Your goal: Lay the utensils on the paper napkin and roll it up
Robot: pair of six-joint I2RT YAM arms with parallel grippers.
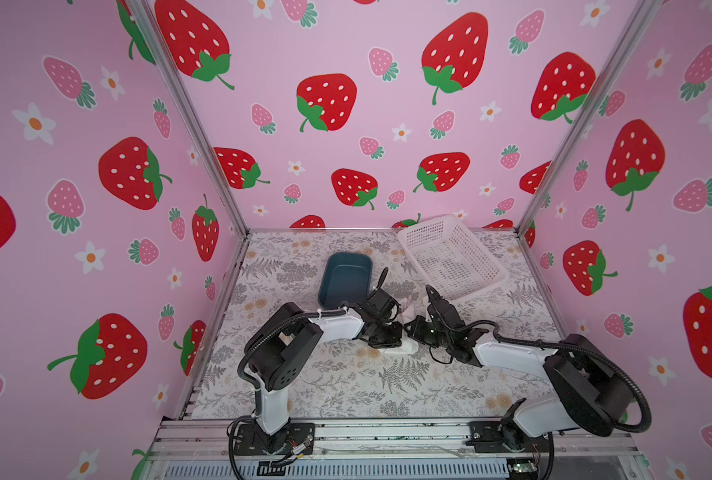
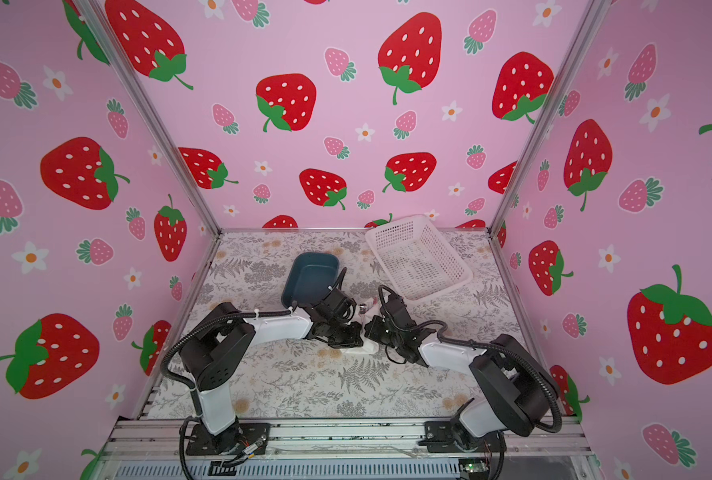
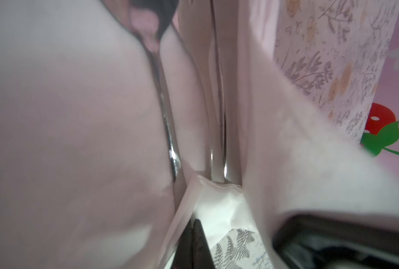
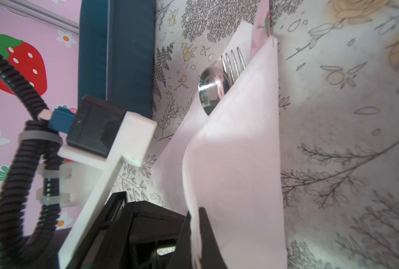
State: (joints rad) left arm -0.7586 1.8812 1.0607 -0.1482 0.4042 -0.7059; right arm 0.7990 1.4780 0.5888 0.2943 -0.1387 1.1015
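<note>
Just beside the blue tub point(image 4: 124, 58), the paper napkin point(image 4: 235, 163) is folded over the spoon point(image 4: 211, 86), fork point(image 4: 233, 62) and knife point(image 4: 261, 23), their ends poking out. The right gripper point(image 4: 195, 215) pinches the napkin's edge; the left gripper point(image 1: 393, 334) is closed too, probably on paper. The sheet is thin and tearable and the steel inside stiff and slippery, so grip through the paper onto the handles.

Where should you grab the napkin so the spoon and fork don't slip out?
Probably its wrapped middle, pinched across from above. The napkin lies folded long around them, and the spoon and fork poke out of one open end, so squeezing the folds should hold them.
</note>
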